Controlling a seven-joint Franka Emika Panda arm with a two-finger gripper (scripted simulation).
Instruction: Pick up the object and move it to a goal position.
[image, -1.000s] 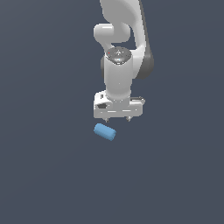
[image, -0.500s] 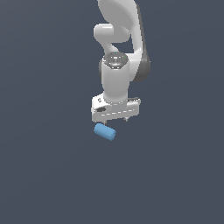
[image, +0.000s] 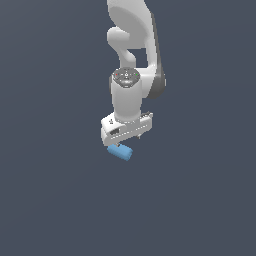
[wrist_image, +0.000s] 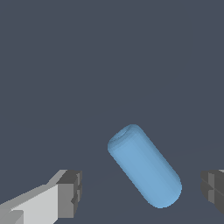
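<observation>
The object (image: 120, 152), a small light-blue cylinder, lies on its side on the dark grey ground. In the exterior view the white gripper (image: 124, 141) hangs right above it, and its body hides the cylinder's upper edge. The wrist view shows the object (wrist_image: 145, 165) lying slantwise between the two dark fingertips, one fingertip (wrist_image: 70, 193) on one side and the other fingertip (wrist_image: 214, 190) on the opposite side, with a gap on both sides. The gripper (wrist_image: 142, 191) is open and holds nothing.
The white arm (image: 134, 60) rises from the gripper to the top of the exterior view. Around the cylinder there is only the plain dark grey ground (image: 55, 190).
The gripper has come down and shifted toward the exterior view's left, ending right over the cylinder. The cylinder itself has stayed where it was.
</observation>
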